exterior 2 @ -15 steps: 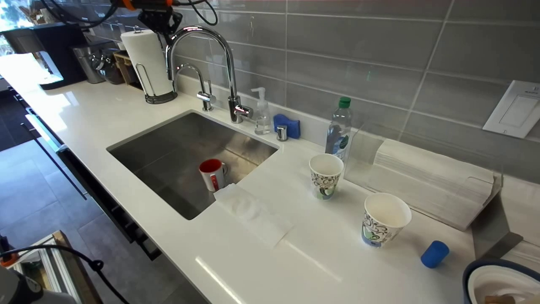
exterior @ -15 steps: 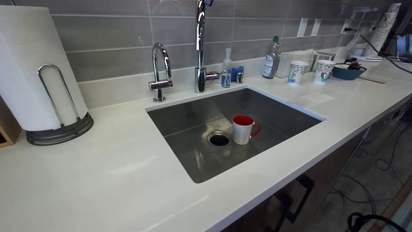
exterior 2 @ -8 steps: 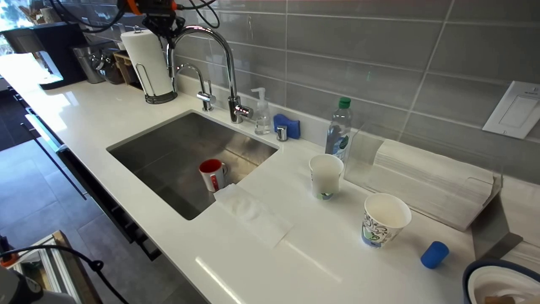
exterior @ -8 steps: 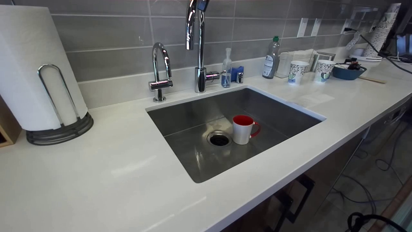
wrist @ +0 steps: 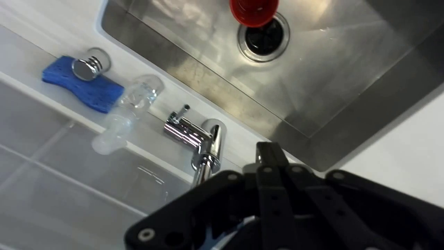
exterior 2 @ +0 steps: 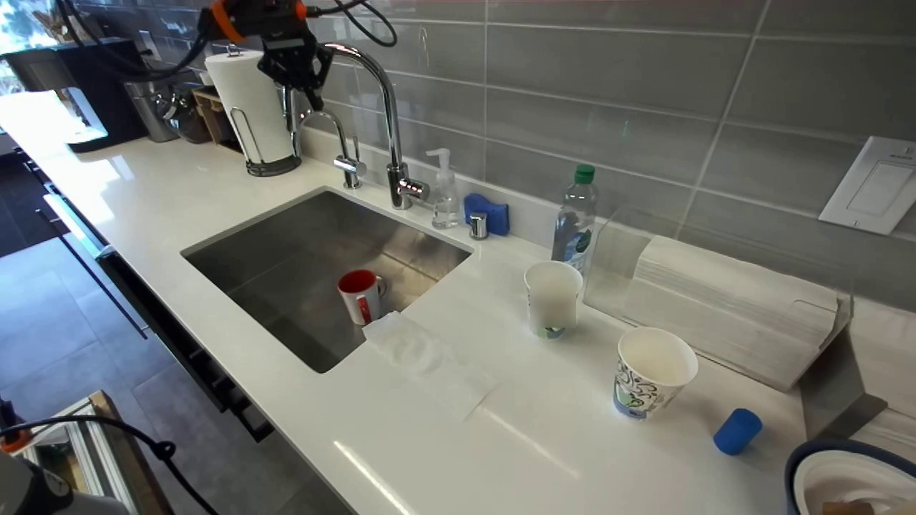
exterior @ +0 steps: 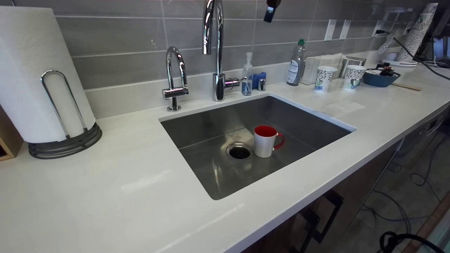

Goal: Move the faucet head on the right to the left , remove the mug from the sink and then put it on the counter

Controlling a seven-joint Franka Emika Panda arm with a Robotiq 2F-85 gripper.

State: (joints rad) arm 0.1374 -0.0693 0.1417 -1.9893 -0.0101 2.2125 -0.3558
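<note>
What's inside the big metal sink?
A white mug with a red inside stands in the sink, beside the round drain. Anything beneath the mug is covered and can't be seen.

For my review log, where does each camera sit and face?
Exterior view: high, paper towel side, facing down across the sink toward the cups; end effector partly visible.
Exterior view: high, cups' side, facing down toward the paper towel; arm and end effector visible.
Wrist view: arm-mounted, facing down at sink and faucet past closed fingers.
Both exterior views share the mug.
</note>
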